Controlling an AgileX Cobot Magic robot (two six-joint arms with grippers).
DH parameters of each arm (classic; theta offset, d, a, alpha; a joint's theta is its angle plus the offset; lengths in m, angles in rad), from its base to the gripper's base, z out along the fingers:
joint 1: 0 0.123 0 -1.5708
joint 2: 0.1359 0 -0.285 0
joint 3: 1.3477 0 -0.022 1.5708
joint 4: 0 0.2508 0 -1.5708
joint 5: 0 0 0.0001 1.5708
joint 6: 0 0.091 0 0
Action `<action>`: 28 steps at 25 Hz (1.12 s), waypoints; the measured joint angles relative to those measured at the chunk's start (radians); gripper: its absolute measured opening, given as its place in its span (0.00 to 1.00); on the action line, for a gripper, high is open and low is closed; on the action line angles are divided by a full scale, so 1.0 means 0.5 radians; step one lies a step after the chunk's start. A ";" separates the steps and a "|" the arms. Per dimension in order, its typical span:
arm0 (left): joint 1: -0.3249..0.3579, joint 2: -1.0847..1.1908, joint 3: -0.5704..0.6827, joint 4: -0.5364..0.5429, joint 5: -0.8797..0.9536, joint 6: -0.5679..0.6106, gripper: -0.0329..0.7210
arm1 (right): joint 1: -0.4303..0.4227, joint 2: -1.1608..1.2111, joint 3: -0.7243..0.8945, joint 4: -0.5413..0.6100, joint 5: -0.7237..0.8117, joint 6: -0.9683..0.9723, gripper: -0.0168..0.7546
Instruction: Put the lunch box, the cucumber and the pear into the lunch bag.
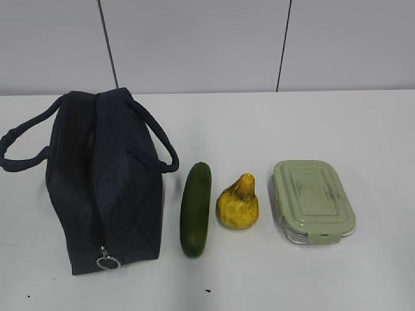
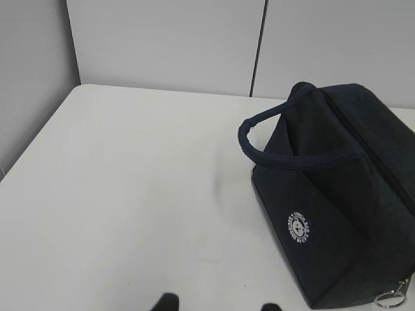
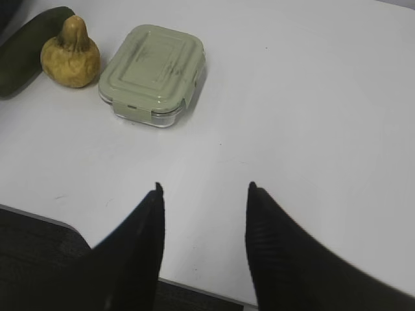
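The right gripper [image 3: 204, 188] has two black fingers [image 3: 139, 246] with a fine ribbed texture, tapering to points. Only two rounded black tips of the left gripper [image 2: 217, 301] show.

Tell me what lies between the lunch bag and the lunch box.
In the exterior view, the cucumber and then the pear lie in a row between the lunch bag and the lunch box, none touching.

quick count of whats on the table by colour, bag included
Dark navy: 1, the lunch bag
Dark green: 1, the cucumber
Yellow: 1, the pear
Pale green lid over clear base: 1, the lunch box
Total: 4
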 joint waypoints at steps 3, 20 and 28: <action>0.000 0.000 0.000 0.000 0.000 0.000 0.37 | 0.000 0.000 0.000 0.000 0.000 0.000 0.45; 0.000 0.000 0.000 0.000 0.000 0.000 0.37 | 0.000 0.116 -0.036 0.000 -0.113 0.195 0.45; 0.000 0.000 0.000 0.000 0.000 0.000 0.37 | 0.000 0.765 -0.114 0.000 -0.433 0.408 0.70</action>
